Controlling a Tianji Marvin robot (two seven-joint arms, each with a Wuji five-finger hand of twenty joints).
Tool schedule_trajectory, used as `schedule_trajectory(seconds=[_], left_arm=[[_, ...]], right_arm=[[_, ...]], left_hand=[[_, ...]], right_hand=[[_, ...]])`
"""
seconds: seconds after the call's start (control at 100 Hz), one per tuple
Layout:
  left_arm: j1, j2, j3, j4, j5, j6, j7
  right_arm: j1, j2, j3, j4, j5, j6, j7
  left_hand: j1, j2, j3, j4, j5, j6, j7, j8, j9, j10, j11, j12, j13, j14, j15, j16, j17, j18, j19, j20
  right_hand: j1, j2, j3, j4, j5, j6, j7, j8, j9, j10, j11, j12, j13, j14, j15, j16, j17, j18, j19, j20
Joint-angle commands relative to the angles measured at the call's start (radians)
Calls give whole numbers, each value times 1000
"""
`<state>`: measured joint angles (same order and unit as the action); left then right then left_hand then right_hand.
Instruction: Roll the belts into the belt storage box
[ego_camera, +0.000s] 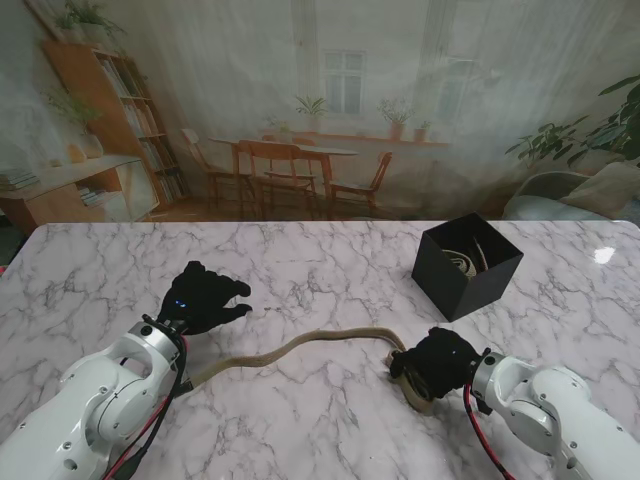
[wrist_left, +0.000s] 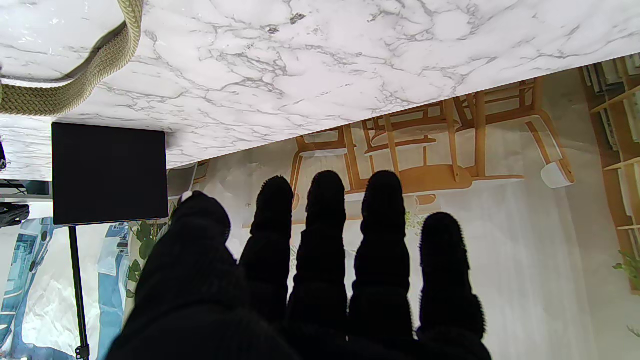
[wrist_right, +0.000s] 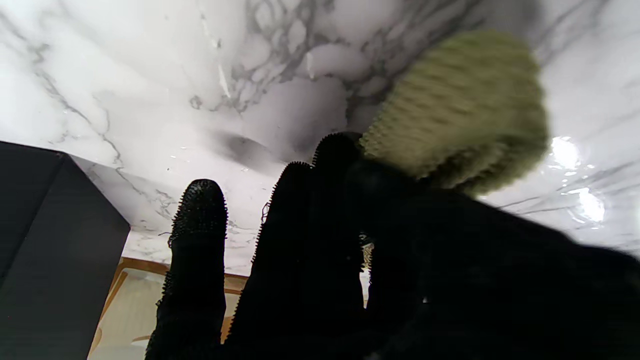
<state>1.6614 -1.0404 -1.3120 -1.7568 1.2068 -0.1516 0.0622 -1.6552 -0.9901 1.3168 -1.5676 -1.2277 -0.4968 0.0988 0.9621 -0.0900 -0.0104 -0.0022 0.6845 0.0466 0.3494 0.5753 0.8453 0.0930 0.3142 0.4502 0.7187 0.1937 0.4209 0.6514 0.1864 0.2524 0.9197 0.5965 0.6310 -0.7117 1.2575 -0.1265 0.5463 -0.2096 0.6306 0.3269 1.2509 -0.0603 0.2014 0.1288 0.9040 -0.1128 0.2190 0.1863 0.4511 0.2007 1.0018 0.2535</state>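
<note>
Right hand (ego_camera: 437, 364) grips the coiled end of a soft, limp woven belt (ego_camera: 300, 346) trailing across the desk (ego_camera: 330, 270) toward the open, empty left hand (ego_camera: 205, 298), box (ego_camera: 466, 264) nearby.

Marble table (ego_camera: 330, 270), tan woven belt (ego_camera: 300, 347) (partly rolled), black storage box (ego_camera: 466, 266)

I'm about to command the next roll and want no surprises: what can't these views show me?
- Belt rolled end: right hand covers it in the stand view, blurred in the right wrist view.
- Belt's other end: hidden behind the left arm.
- Storage box contents: a pale coil, too small to identify.
- Left hand palm: unseen.
</note>
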Motion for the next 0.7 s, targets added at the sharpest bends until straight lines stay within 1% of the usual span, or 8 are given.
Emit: schedule_trajectory(seconds=[0.0,0.12,0.16,0.21,0.34,0.46,0.6,0.69], left_arm=[[3,-1,1,-1,0,-2,-12],[3,-2,1,-2,-1,-1,-12],[3,-2,2,-2,-1,-1,-12],[2,-2,2,-2,-1,-1,-12],[1,-2,4,-1,-2,-1,-14],[1,-1,4,-1,-2,-2,-15],[1,-1,4,-2,-2,-2,-16],[1,-1,3,-2,-2,-1,-17]], right_arm=[[-3,2,-6,18,-8,13,-17],[-1,2,-16,40,-23,20,-73],[0,0,-19,45,-14,23,-80],[-2,-1,-21,46,-8,28,-82],[-2,-6,-20,50,33,27,-75],[0,-8,-23,52,50,27,-67],[5,-8,-29,58,52,29,-71],[6,-11,-35,62,71,39,-68]], left_hand=[[-16,42,-11,-22,13,17,-16,2,-21,15,-15,-7,-19,17,-20,-6,-19,39,-30,8],[-18,44,-11,-22,14,17,-16,1,-22,17,-15,-7,-19,19,-19,-6,-21,41,-30,9],[-17,43,-11,-22,14,15,-16,1,-22,16,-15,-7,-19,18,-19,-6,-20,40,-30,9],[-20,44,-12,-22,14,16,-16,1,-21,16,-15,-7,-19,18,-19,-5,-20,40,-30,9],[-22,46,-12,-23,15,17,-16,1,-21,16,-15,-7,-19,17,-19,-5,-19,39,-30,9],[-21,46,-12,-22,14,16,-16,0,-22,15,-15,-7,-20,17,-19,-6,-21,39,-31,8],[-22,46,-12,-22,15,17,-16,1,-22,16,-15,-7,-20,18,-20,-6,-21,40,-31,9],[-23,47,-12,-23,15,18,-16,0,-21,16,-15,-7,-19,17,-19,-6,-20,40,-30,9]], right_hand=[[-118,-53,-136,-31,74,6,163,71,-59,-147,-23,18,20,-48,-17,-19,0,23,25,-10],[-208,-10,-260,-55,96,-59,208,99,-170,-96,36,41,19,28,42,19,-18,96,45,0],[-201,2,-312,-132,116,-82,284,59,-249,-12,15,33,4,82,59,58,-33,131,49,12],[-204,16,-351,-158,137,-99,334,53,-344,76,36,48,-29,132,64,90,-50,170,49,30],[-223,56,-366,-151,190,-31,387,21,-574,188,149,106,-117,186,40,100,-64,212,35,53],[-280,116,-329,-112,251,85,398,-8,-763,314,110,86,-200,236,9,63,-75,219,21,46],[-269,95,-314,-131,302,87,438,-33,-832,357,105,76,-238,263,6,24,-91,228,4,21],[-210,81,-274,-153,276,66,513,-96,-785,332,125,80,-217,261,22,10,-76,222,15,2]])
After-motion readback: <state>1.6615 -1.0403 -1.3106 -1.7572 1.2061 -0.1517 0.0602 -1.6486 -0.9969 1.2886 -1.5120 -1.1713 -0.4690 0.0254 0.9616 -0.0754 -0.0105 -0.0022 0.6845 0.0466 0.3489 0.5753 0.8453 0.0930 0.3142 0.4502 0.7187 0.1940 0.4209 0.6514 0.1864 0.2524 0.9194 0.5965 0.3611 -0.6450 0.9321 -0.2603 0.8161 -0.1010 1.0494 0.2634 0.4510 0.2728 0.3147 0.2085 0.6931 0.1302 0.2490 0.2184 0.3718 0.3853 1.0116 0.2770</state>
